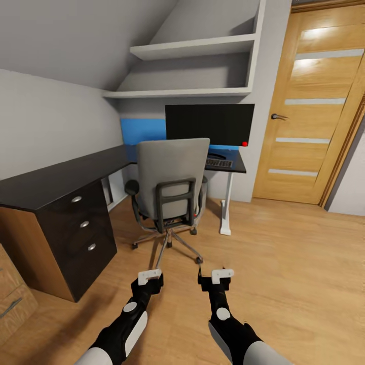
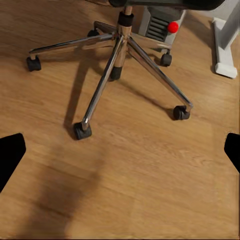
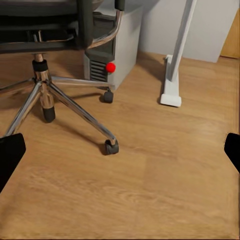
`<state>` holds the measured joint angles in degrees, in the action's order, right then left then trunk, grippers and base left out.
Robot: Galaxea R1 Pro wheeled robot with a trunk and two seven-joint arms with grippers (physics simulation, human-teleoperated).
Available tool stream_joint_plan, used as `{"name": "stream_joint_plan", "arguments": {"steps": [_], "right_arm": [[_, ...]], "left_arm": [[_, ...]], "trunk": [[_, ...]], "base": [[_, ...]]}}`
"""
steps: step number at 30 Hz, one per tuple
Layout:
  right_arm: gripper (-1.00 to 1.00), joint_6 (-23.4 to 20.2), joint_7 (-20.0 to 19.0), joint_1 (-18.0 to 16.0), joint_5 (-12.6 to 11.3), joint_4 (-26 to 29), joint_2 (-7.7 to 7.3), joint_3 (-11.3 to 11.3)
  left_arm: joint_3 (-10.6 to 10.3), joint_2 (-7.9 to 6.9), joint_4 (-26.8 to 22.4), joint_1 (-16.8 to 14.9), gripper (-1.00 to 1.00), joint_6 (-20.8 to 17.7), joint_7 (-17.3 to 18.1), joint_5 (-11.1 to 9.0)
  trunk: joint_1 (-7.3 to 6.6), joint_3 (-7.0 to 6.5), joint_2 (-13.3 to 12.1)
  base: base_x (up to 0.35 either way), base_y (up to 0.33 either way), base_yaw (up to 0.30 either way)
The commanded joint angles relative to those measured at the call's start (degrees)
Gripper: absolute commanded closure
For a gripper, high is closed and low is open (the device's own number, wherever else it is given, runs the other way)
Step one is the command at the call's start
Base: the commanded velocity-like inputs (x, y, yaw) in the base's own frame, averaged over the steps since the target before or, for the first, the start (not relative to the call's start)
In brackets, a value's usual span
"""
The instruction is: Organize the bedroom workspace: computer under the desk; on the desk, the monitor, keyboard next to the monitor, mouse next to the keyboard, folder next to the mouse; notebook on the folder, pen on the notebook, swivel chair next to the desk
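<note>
Our left gripper [image 1: 150,277] and right gripper [image 1: 215,276] hover empty, jaws wide, just short of the swivel chair [image 1: 171,182] facing the desk [image 1: 61,175]. It should roll easily on castors; we'd push the stiff backrest.

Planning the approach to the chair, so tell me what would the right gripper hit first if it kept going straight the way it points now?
Probably the bare wood floor, short of the swivel chair base; depth is uncertain.
</note>
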<state>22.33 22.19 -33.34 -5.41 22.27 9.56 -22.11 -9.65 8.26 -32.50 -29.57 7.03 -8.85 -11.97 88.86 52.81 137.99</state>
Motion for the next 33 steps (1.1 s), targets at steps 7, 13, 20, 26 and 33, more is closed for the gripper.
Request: {"name": "stream_joint_plan", "arguments": {"steps": [7, 13, 20, 26, 33], "right_arm": [[-1.0, 0.26, 0.31, -0.06, -0.57, -0.04, -0.06, -0.48], [-1.0, 0.26, 0.31, -0.06, -0.59, -0.04, -0.07, -0.48], [-1.0, 0.41, 0.31, -0.06, -0.68, -0.04, -0.07, -0.47], [-1.0, 1.08, 0.31, -0.06, -0.76, -0.04, -0.07, -0.45], [-1.0, 1.33, 0.31, -0.06, -0.91, -0.06, -0.14, -0.36]], "left_arm": [[-0.46, -0.08, 0.07, -0.05, -1.0, 0.26, -0.47, -0.6], [-0.46, -0.43, 0.12, -0.05, -1.0, 0.24, -0.49, -0.6], [-0.46, -0.83, 0.24, -0.05, -1.0, 0.26, -0.87, -0.66], [-0.38, -1.59, 0.29, -0.05, -1.0, 0.25, -0.9, -0.79], [-0.3, -2.21, 0.32, -0.05, -1.0, 0.19, -0.97, -0.85]], "trunk": [[-0.05, 0.05, 0.03], [-0.05, 0.05, 0.03], [-0.05, 0.05, 0.03], [-0.05, 0.05, 0.03], [-0.05, 0.05, 0.03]], "base": [[-0.333, 0.0, 0.0], [-0.315, -0.013, 0.0], [-0.175, -0.062, 0.0], [-0.035, -0.014, 0.0], [-0.008, -0.003, 0.0]]}}
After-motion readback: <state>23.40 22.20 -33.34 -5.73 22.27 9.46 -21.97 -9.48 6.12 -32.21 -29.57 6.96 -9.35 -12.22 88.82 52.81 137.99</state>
